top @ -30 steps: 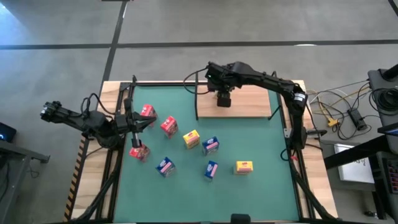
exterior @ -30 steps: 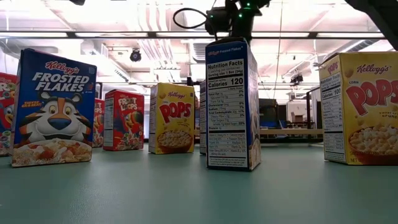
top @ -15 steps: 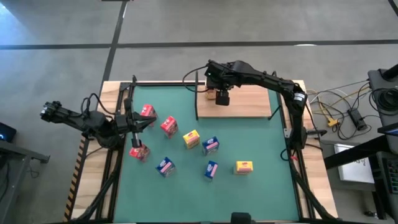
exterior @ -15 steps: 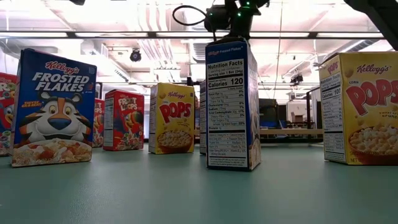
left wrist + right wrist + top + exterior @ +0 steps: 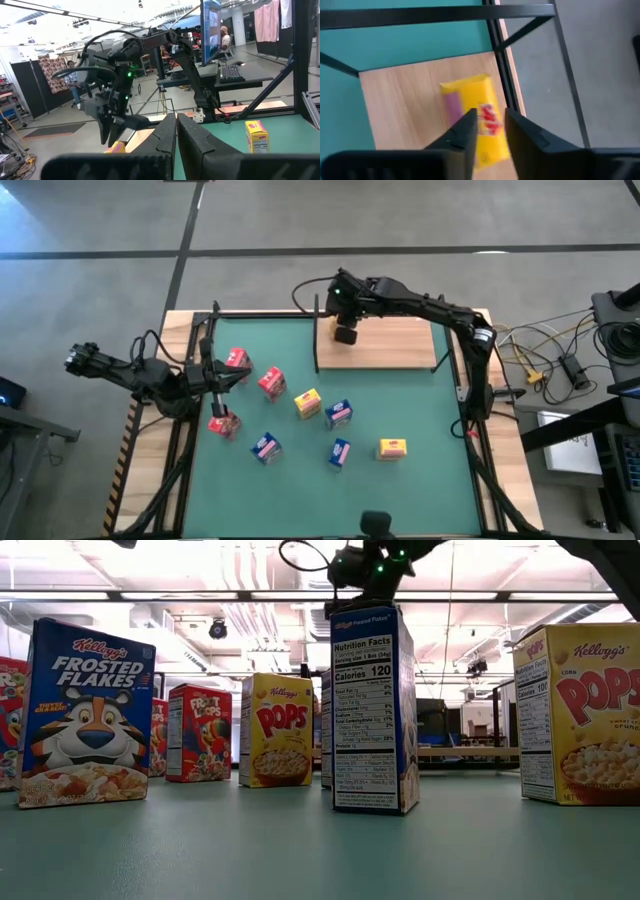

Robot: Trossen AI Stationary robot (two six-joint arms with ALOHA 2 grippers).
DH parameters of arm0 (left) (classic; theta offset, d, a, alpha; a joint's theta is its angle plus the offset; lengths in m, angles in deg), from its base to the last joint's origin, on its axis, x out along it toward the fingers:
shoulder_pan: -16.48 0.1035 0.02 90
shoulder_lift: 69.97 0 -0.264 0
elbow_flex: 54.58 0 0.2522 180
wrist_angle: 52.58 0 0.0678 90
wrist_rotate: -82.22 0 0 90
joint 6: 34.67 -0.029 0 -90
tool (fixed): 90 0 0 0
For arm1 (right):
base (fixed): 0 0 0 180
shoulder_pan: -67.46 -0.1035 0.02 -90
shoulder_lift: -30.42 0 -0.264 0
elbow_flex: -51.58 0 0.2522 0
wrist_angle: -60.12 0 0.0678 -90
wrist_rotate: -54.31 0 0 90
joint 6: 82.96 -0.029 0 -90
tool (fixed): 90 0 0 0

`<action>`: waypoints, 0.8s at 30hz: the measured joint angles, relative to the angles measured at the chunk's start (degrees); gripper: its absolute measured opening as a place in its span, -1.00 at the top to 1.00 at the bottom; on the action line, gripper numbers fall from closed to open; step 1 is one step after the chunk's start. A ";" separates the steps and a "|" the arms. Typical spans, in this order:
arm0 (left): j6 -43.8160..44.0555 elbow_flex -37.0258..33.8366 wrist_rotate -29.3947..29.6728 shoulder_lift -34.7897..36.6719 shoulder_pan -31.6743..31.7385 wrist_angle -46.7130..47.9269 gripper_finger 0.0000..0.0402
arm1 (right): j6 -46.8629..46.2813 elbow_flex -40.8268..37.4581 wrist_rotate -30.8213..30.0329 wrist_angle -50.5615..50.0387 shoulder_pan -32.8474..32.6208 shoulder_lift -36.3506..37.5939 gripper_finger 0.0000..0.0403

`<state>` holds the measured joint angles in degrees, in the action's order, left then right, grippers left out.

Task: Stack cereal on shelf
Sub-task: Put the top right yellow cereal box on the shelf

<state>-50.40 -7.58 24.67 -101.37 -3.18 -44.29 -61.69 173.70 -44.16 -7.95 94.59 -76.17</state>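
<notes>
Hovering over the back left corner of the shelf (image 5: 390, 345), the right pincer (image 5: 345, 334) points down with its fingers (image 5: 461, 131) set narrowly apart and gripping nothing. Straight below it in the right wrist view, a yellow box (image 5: 477, 117) lies flat on the wooden board, close to the black corner post. The left pincer (image 5: 213, 376) waits at the left edge of the counter (image 5: 420, 420), its fingers nearly together and empty, beside two red boxes (image 5: 237, 359). The other cereal boxes (image 5: 338, 413), red, yellow and blue, stand scattered across the green mat.
</notes>
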 joint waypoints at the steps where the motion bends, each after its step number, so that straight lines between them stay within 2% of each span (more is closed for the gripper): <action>1: 0.03 0.00 -0.02 0.00 0.00 0.00 1.00 | 0.60 -0.80 -0.02 0.76 0.16 -0.02 0.73; 5: 0.08 0.00 -0.05 0.00 0.00 0.00 1.00 | 1.07 -4.45 -0.02 5.70 0.65 -0.02 0.93; 12: 0.07 0.00 -0.13 -0.01 0.00 0.00 1.00 | 1.71 -5.93 -0.06 6.18 0.66 0.09 0.95; 24: 0.03 0.00 -0.11 0.00 0.00 0.00 1.00 | 1.45 -2.45 -0.09 5.83 0.66 0.07 0.95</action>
<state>-50.37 -7.58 24.56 -101.37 -3.18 -44.29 -60.24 171.25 -44.25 -2.12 95.25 -76.10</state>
